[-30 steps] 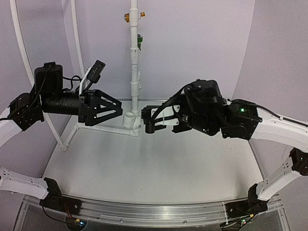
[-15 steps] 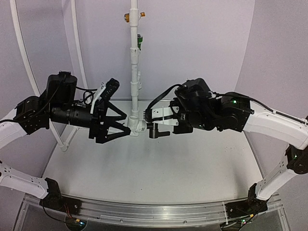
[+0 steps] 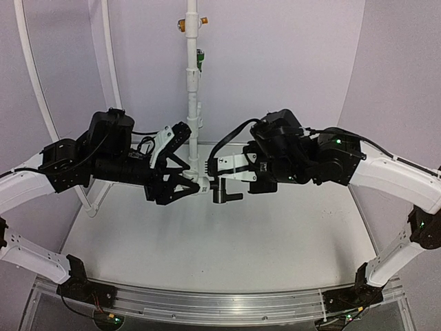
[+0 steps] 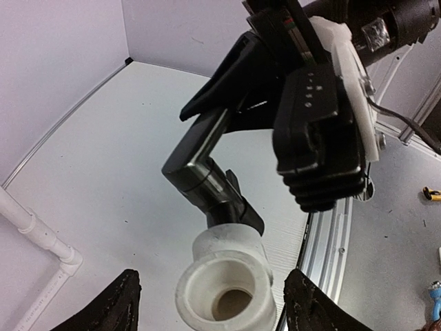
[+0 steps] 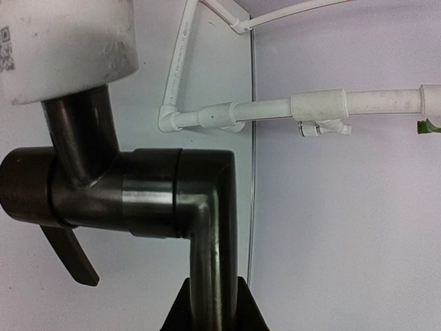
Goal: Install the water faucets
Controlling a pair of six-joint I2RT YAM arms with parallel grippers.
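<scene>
Around me, a pale white table point(image 3: 275, 248) sits between smooth lavender walls point(image 3: 289, 62). Thin curved white tubes point(image 3: 34, 89) rise at the left, and a ribbed silver aluminium rail point(image 3: 220, 303) runs along the near edge. A tall white plastic pipe point(image 3: 192, 89) stands upright at the middle. It carries a small orange valve point(image 3: 191, 23) at its top and a small green fitting point(image 3: 199, 61) a little lower.

The small black metal faucet point(image 5: 151, 200) is low beside that pipe, just to its right, between my two wrists. Its short inlet stem goes straight into a round white plastic socket point(image 4: 224, 276). In my right wrist view the thick body lies crosswise, with a flat lever hanging from its left end. The long spout turns at a right angle and runs straight down toward my camera. In my left wrist view that same long axis slants up and to the right, away from the socket, and the socket's open mouth faces my left camera.

My right end effector point(image 5: 210, 309) is clamped on the spout, with one dark finger on each side of the tube. My left end effector point(image 4: 210, 303) is spread wide. Its black ribbed fingers point(image 4: 110, 303) stand on either side of the socket, with a gap showing on both sides, and grip nothing.
</scene>
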